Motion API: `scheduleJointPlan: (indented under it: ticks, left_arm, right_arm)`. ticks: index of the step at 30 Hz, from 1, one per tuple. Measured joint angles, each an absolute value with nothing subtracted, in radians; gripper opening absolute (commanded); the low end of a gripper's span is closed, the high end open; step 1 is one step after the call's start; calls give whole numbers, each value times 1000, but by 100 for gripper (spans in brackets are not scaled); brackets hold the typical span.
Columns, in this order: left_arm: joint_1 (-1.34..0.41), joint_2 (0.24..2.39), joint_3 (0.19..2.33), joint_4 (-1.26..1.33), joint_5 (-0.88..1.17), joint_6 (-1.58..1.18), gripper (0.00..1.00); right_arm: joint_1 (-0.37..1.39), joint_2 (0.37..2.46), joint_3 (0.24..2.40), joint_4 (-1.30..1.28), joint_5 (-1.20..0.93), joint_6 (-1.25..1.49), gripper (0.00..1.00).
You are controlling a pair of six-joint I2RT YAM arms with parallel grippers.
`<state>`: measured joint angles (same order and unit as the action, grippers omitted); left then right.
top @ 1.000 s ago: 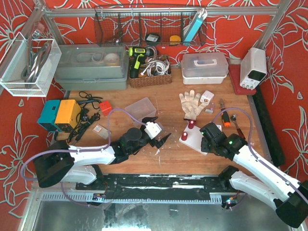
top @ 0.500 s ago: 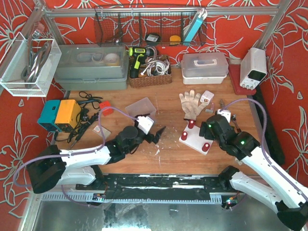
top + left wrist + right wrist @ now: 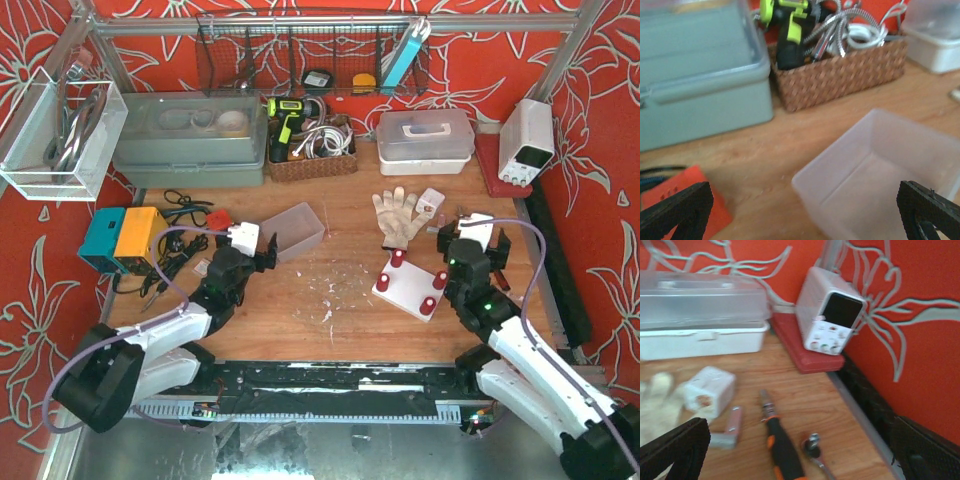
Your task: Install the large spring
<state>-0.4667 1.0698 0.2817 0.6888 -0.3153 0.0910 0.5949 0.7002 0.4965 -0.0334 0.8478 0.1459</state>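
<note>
Right arm: had pulled back off the white block [image 3: 408,285] toward the far right; a second earlier it sat low at the block's near corner.
Left arm: had also backed away, from mid-table to beside the clear bin [image 3: 295,228].
Right gripper [image 3: 474,240]: jaws stood wide apart with nothing between them. Its wrist view showed a screwdriver [image 3: 782,450], a small wrench [image 3: 812,442] and the power supply [image 3: 832,320].
Left gripper [image 3: 262,252]: jaws were wide apart and empty, facing toward the basket and green case.
Large spring: I could not pick it out in any view. It may have been on the block among the red posts [image 3: 397,258], but that could not be confirmed.
White block: lay skewed and loose on the table, near the glove [image 3: 395,215].
Risk at block: nothing appeared to pin it down, so a nudge from either arm would likely slide it.
Risk at spring: if it was only dropped on and not pressed home, it could tip or pop off.
Risk at screwdriver: it was well below the right fingers, but a low sweep could snag it.
</note>
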Motion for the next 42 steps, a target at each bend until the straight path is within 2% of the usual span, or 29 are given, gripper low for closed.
scheduleJointPlan:
  ticks: [4,9,19,28,42]
  left_arm:
    - [-417,1087,221,711,-326,123,99]
    - [-289,1174,191,807,-296,131,99]
    - [-195,1303,104,1055,-126,138,99]
    - [-98,1406,88,1199,-21,92,99]
    - [-73,1408,97,1213,32,62,99]
  right_arm:
    - [388,740,426,133,769,63,99]
    - [276,854,376,267,664,3,99]
    - [180,1214,300,579,443,-37,99]
    - [154,1397,261,854,307,-35,99]
    - [150,1417,261,884,332,-8,99]
